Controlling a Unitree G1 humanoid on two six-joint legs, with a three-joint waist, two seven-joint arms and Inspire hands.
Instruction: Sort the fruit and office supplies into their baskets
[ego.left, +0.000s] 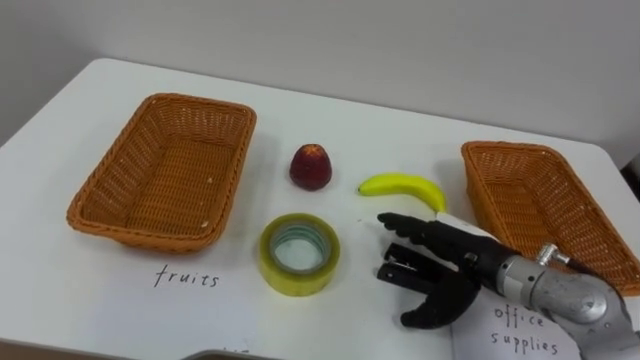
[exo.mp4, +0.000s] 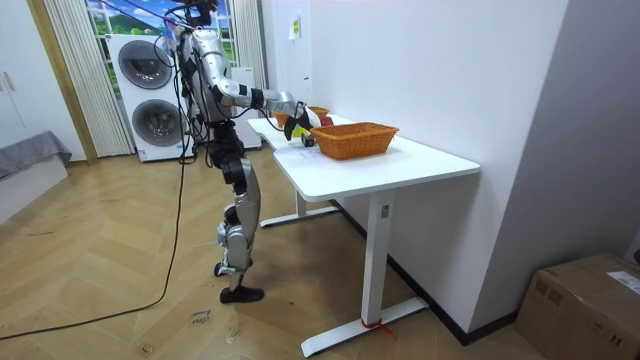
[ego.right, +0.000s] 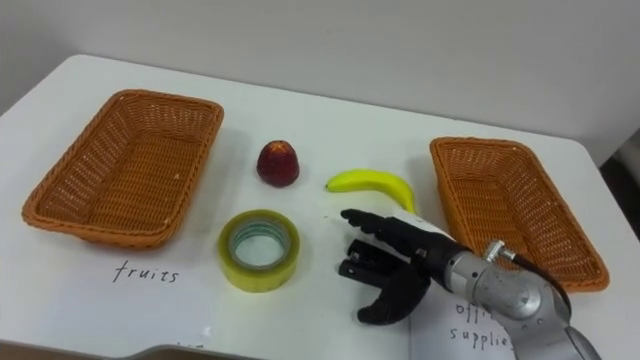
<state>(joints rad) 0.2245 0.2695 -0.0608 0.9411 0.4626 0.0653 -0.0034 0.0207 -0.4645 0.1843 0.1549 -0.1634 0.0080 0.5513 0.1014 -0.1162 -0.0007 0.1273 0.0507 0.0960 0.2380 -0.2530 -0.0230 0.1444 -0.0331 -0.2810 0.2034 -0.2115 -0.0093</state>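
Observation:
A yellow roll of tape lies flat on the white table near the front, beside a handwritten "fruits" label. A red apple stands behind it, and a banana lies to its right. My right hand hovers open just right of the tape and in front of the banana, fingers straight and pointing left, touching neither. The left wicker basket and the right wicker basket both stand with nothing in them.
A paper label reading "office supplies" lies under my right forearm at the front right. In the room view I stand at the table's long front side, with washing machines behind me.

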